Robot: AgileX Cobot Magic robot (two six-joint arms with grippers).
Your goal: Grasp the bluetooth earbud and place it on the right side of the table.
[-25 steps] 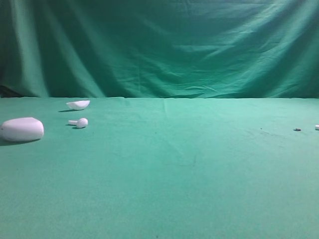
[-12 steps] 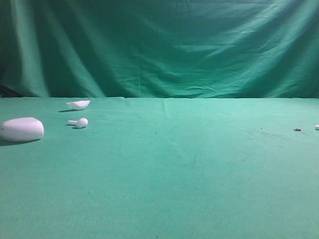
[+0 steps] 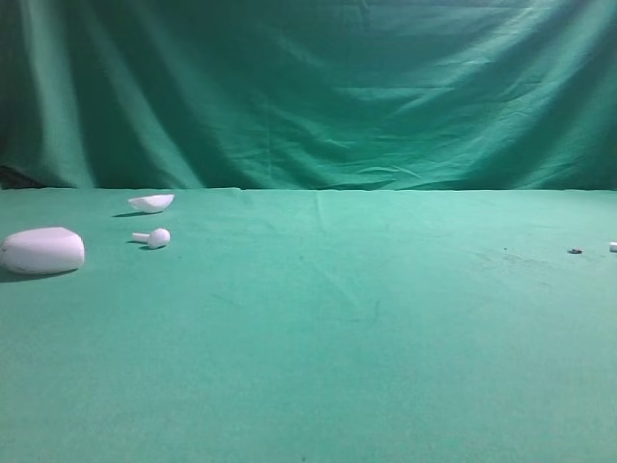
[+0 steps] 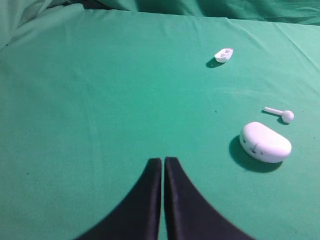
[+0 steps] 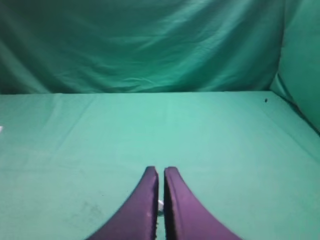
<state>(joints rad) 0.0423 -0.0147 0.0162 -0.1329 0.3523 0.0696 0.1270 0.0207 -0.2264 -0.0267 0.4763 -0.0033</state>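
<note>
The bluetooth earbud (image 3: 613,247) is a tiny white blob lying at the far right edge of the green table (image 3: 337,338) in the exterior view. In the right wrist view a small white bit of it (image 5: 160,205) shows low in the slit between the dark fingers. My right gripper (image 5: 161,170) is shut and hovers over bare cloth; whether it touches the earbud I cannot tell. My left gripper (image 4: 163,160) is shut too, empty, over the table's left part. Neither gripper shows in the exterior view.
At the far left lie a large white rounded case (image 3: 42,251), a stemmed white earbud (image 3: 154,237) and a white shell-like piece (image 3: 151,203). A dark speck (image 3: 575,251) sits near the bluetooth earbud. A green curtain hangs behind the table.
</note>
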